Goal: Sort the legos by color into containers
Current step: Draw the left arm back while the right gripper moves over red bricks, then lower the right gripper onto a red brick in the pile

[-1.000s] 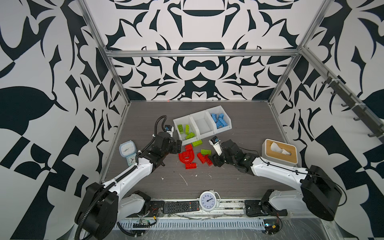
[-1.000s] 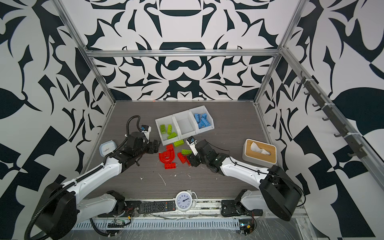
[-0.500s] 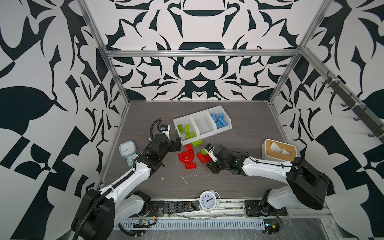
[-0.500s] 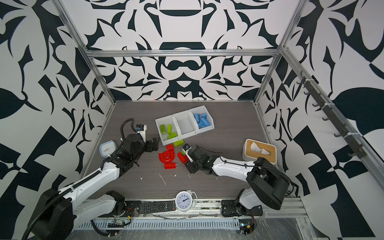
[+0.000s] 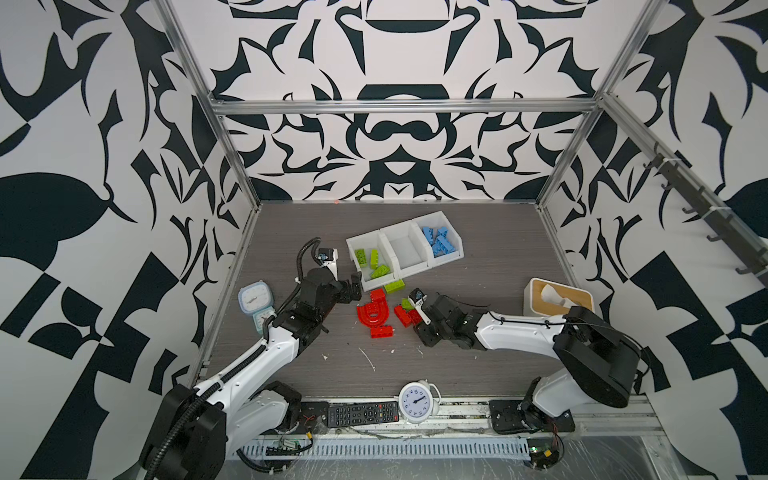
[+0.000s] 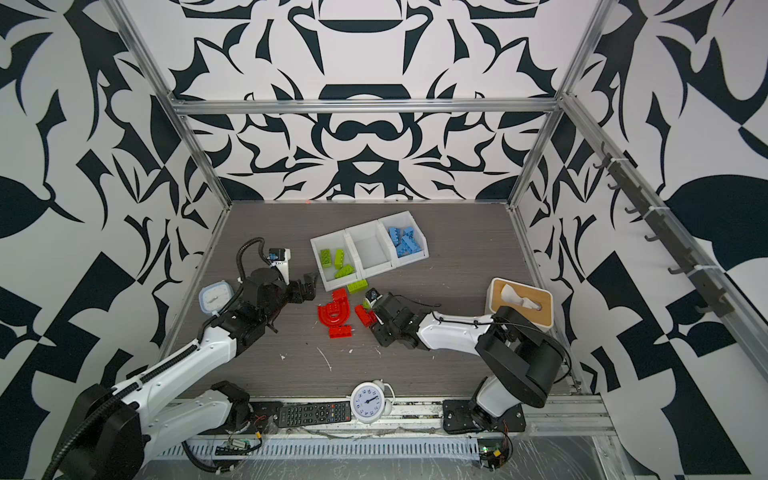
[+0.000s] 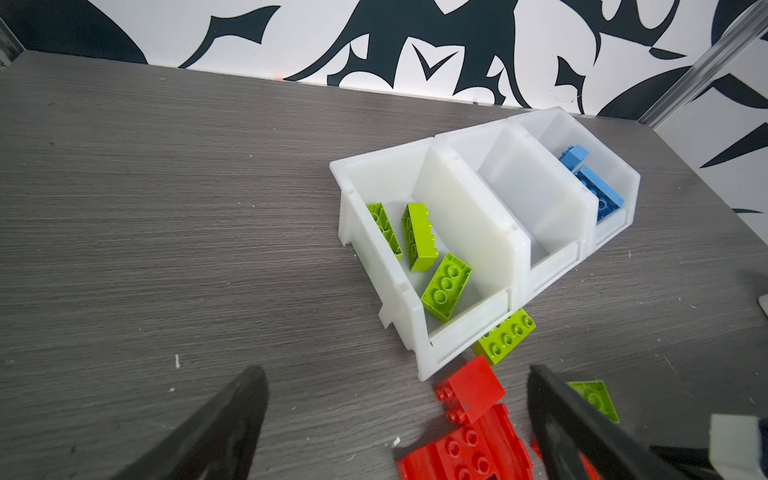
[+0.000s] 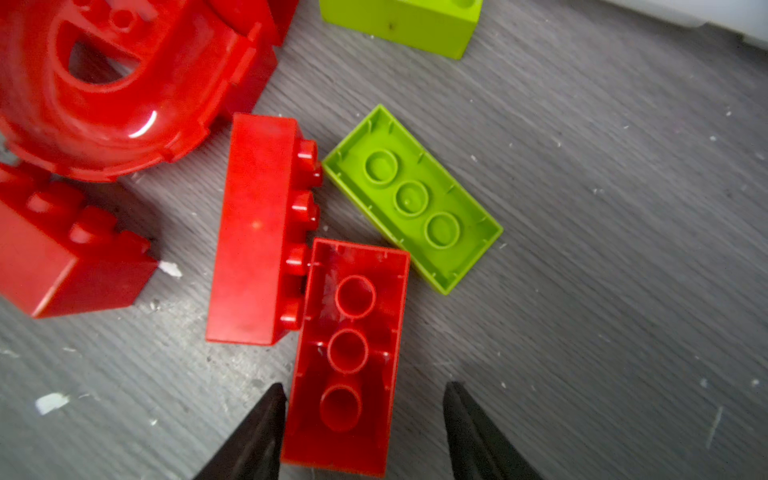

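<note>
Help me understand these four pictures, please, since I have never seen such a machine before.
Two robot arms work at a table. Two pictures look down from overhead, side by side; the other two come from a camera on each arm's wrist. Three joined bins hold green bricks and blue bricks; the middle one is empty. Red bricks and two loose green bricks lie on the table. The left hand is open and empty. The right hand is open around an upturned red brick, not gripping it yet.

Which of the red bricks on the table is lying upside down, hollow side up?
The upturned red brick between the fingertips of the right gripper: its open underside faces up. The neighbouring red brick lies on its side, studs sideways.
</note>
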You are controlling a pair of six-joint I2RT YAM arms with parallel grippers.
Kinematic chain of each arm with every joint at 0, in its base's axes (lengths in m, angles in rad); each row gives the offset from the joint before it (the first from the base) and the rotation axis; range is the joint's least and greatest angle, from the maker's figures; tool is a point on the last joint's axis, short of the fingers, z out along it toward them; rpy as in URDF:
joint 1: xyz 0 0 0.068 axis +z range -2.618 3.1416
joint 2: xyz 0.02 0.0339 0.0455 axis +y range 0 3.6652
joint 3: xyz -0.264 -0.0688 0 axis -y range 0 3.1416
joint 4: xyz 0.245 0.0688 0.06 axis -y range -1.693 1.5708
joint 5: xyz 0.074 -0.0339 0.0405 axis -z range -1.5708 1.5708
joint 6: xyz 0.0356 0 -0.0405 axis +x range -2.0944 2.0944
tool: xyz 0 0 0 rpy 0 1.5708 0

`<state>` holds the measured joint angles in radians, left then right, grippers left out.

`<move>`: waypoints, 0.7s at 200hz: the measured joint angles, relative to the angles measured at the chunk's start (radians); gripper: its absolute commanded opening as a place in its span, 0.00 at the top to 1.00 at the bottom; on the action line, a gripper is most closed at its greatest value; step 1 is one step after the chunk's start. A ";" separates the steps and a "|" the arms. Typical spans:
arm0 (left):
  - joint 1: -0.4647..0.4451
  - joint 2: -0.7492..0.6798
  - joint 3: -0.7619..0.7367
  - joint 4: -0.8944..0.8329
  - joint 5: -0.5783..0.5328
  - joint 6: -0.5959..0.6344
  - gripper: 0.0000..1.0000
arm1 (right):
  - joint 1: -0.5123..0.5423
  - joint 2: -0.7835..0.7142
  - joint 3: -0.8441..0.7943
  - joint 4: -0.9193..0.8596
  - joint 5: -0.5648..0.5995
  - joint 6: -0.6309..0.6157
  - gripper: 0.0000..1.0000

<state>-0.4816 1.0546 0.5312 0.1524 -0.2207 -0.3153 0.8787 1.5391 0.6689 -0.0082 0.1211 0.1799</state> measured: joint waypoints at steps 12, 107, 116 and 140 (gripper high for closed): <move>0.000 0.000 0.000 0.000 0.000 0.000 0.00 | 0.000 0.002 0.000 0.003 0.005 0.001 0.45; 0.000 -0.005 0.000 0.000 0.000 0.001 0.00 | 0.000 -0.026 -0.016 0.005 0.014 0.017 0.69; 0.000 -0.006 0.000 0.001 0.000 0.001 0.00 | 0.000 -0.048 -0.025 0.004 0.012 0.023 0.71; 0.000 -0.006 0.000 0.000 0.000 0.001 0.00 | 0.000 -0.124 -0.047 -0.011 0.006 0.043 0.78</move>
<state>-0.4816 1.0485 0.5308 0.1528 -0.2207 -0.3145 0.8787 1.4155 0.6220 -0.0189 0.1272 0.2234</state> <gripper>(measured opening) 0.999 0.345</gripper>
